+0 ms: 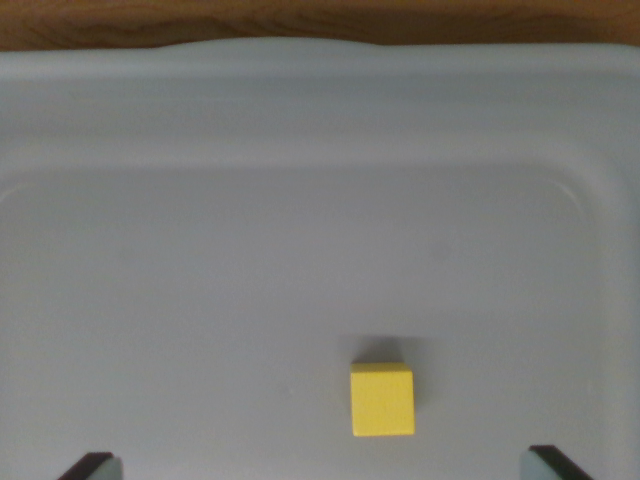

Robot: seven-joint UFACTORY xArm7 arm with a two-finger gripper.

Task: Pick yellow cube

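Wrist view looks straight down into a pale grey-blue bin (320, 120), whose upper rim meets a strip of wooden surface (300, 20) along the top edge. On the bin floor sits the yellow cube (382, 400), low in the picture and a little to the wrist view's right of centre, flat and square to the camera, with a faint shadow just above it. Nothing else lies in the bin.

Only the dark tips of the gripper (320, 468) show, one in the bottom left corner and one in the bottom right. They stand wide apart and hold nothing; the cube lies between them but closer to the right-hand tip, touching neither.

The step in hand looks like the approach: the arm hangs above the bin with the cube sighted but not yet enclosed. The next move probably calls for a small shift toward the wrist view's right, so the cube sits midway between the fingers, then a straight descent until the tips flank its sides just above the floor, and only then a close. Descending off-centre could nudge the cube aside.
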